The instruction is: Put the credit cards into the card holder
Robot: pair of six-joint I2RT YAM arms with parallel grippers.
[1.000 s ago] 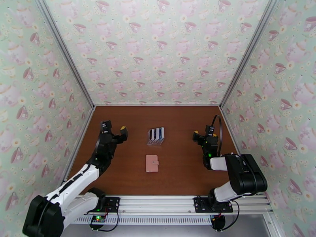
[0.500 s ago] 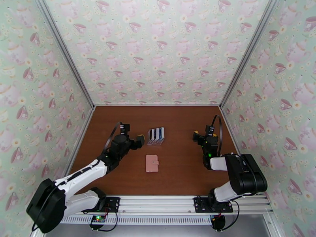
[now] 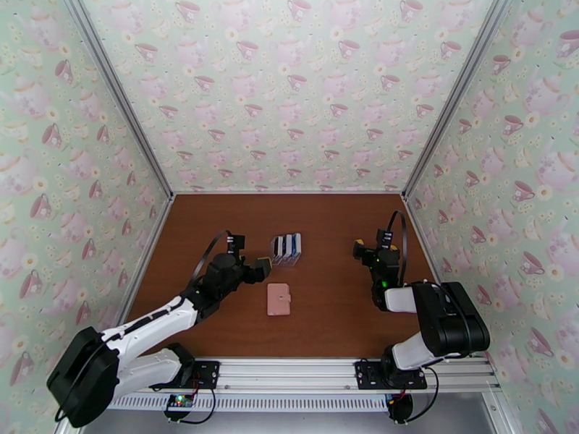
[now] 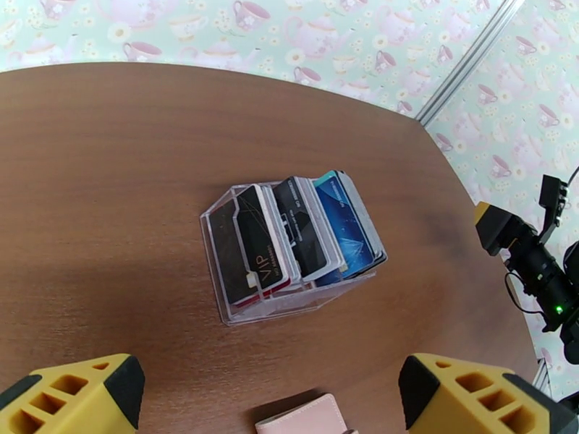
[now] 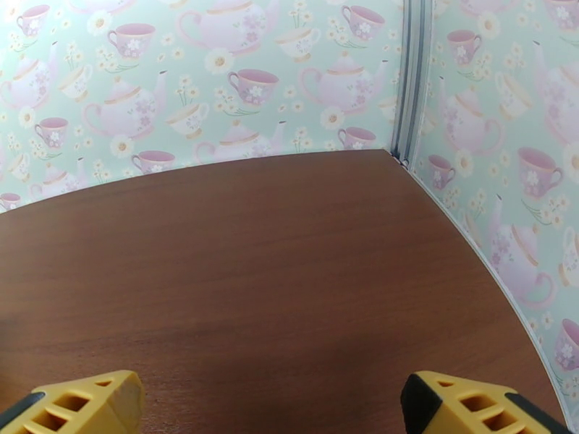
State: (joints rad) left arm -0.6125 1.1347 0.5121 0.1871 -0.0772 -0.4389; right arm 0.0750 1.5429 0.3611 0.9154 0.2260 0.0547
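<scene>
Several thin plastic credit cards (image 4: pixel 297 233), black, white, blue, stood in clear slotted rack (image 4: pixel 221 233) just ahead of left gripper (image 3: pixel 250 254), jaws spread wide, empty. Closed pink folding wallet (image 3: pixel 279 299) lay just short of its fingertips. Likely wanted: jaws squared on one card's top edge, neighbours untouched. Right gripper (image 3: pixel 374 244) gaped empty too.

Brown wooden table (image 3: pixel 333 327) within teapot-and-teacup wallpapered walls (image 3: pixel 289 88).

arms (image 3: pixel 145 325) black-and-white | fingers (image 4: pixel 72 396) yellow — hollow-celled | cables (image 3: pixel 404 240) black

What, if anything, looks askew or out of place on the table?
Nothing stands out. The credit cards lean in the slots of their clear rack, and the pink card holder lies closed and flat.
</scene>
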